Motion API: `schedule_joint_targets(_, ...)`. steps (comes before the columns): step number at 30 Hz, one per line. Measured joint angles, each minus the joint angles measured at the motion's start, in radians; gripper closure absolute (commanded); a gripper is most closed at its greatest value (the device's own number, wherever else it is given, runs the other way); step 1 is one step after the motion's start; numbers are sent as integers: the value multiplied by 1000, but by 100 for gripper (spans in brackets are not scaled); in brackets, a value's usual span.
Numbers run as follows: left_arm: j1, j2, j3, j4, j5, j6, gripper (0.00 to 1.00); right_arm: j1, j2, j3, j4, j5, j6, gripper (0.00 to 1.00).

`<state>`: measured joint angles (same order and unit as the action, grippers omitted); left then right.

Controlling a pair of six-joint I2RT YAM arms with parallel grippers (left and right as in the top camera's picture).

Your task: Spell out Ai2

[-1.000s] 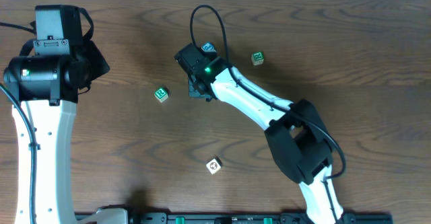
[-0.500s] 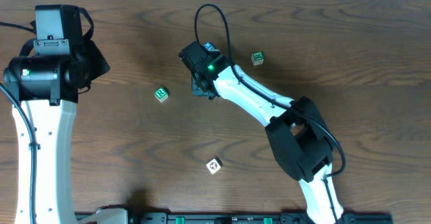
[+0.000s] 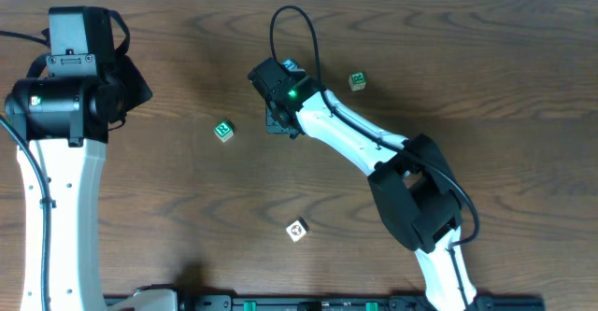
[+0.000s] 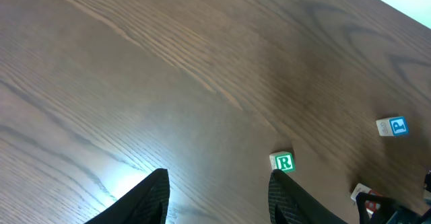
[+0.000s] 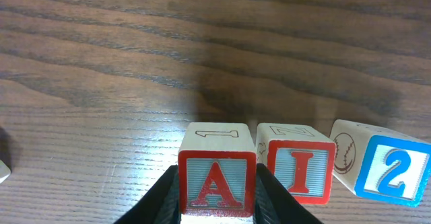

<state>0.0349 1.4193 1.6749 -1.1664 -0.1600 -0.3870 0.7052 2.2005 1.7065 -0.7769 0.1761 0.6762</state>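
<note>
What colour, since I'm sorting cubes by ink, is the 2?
Blue, with a blue border, on the 2 cube; clearest in the right wrist view.

Overhead top-down — left wrist high, right low near A cube

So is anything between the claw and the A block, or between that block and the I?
Nothing visible. The right claw hugs the A cube on both sides, and only a narrow bare gap separates it from the I cube.

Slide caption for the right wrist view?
Right gripper holds wooden cube with red A, beside red I cube and blue 2 cube.
</note>
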Motion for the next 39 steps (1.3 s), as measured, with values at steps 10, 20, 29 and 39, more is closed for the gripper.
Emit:
schedule_joint_targets(10, 0, 0, 0, 3, 0, 0, 51, 0, 0, 0, 0, 0, 1, 65)
schedule_joint_targets(20, 0, 0, 0, 4, 0, 0, 51, 0, 0, 1, 5, 0, 1, 62)
schedule_joint_targets(29, -1, 32, -36, 70, 7, 23, 81, -15, -41, 209, -206, 19, -50, 99)
schedule_joint_targets(39, -87, 226, -130, 302, 278, 112, 94, -452, -374, 109, -313, -113, -182, 99)
